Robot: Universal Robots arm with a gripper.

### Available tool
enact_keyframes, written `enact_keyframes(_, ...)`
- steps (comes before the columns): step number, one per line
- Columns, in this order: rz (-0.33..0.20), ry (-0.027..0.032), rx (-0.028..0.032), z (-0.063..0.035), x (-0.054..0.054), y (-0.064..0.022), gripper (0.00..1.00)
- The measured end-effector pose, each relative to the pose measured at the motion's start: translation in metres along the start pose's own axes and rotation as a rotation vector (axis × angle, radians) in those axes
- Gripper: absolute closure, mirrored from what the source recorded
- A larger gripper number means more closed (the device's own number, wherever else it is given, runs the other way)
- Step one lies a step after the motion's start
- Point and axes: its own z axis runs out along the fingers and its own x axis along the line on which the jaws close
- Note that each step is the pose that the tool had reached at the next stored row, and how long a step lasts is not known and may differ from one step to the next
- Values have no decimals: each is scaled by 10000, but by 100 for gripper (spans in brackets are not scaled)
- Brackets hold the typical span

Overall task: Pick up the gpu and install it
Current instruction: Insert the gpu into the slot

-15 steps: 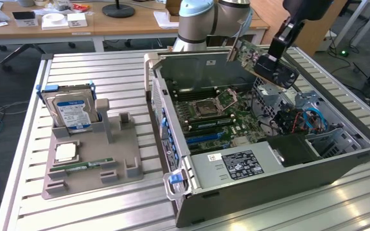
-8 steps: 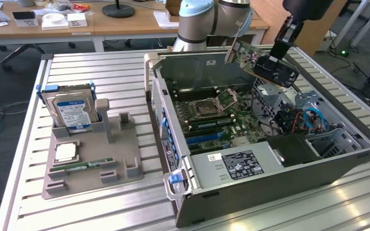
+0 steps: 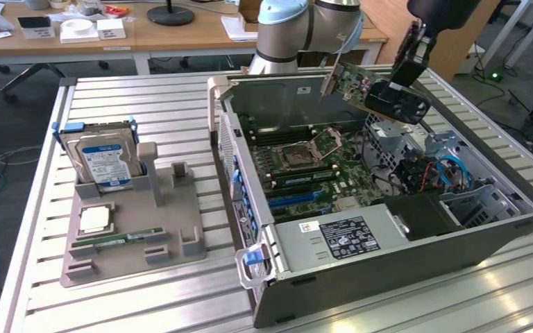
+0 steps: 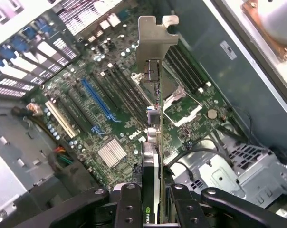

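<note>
- The arm (image 3: 290,31): silver and pale-blue joints stand at 12 o'clock in the exterior view, and the links run on toward 1 o'clock.
- The gripper (image 3: 400,80): black, at about 2 o'clock from the centre of the exterior view. It hangs down from the wrist, slanted toward 7 o'clock.
- The fingers (image 4: 129,209): in the wrist view, the two black fingers are closed from opposite sides on the gpu (image 4: 155,142), which sits edge-on between them.
- Contact: the finger faces press on both flat sides of the gpu.
</note>
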Motion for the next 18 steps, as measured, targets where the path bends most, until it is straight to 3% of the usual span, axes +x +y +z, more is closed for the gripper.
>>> enact_keyframes(18, -2962, 248, -67, 1, 0, 0, 73)
